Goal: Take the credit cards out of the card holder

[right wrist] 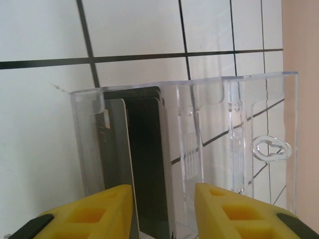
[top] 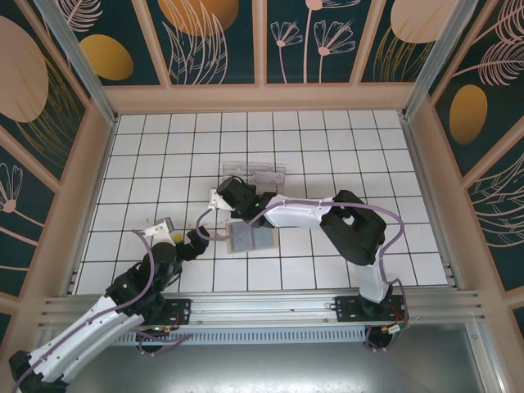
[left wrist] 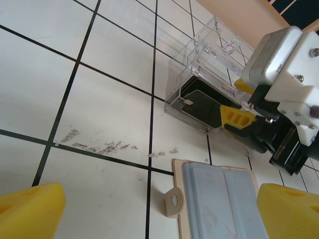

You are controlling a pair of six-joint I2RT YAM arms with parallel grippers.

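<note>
Box [right wrist: 239, 114] holds credit card [right wrist: 117, 159]; card holder [left wrist: 219, 199] open; left gripper [left wrist: 159, 214], right gripper [right wrist: 163, 209] jaws apart.

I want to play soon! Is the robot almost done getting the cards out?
Some cards already stand in the clear box. The right gripper is at them, jaws parted. The card holder lies open; whether cards remain inside, I can't tell.

one card holder [top: 254, 238], one clear box [top: 266, 173]

top: overhead, far | wrists: low, close — both face clear box [left wrist: 199, 64] [right wrist: 234, 124]
</note>
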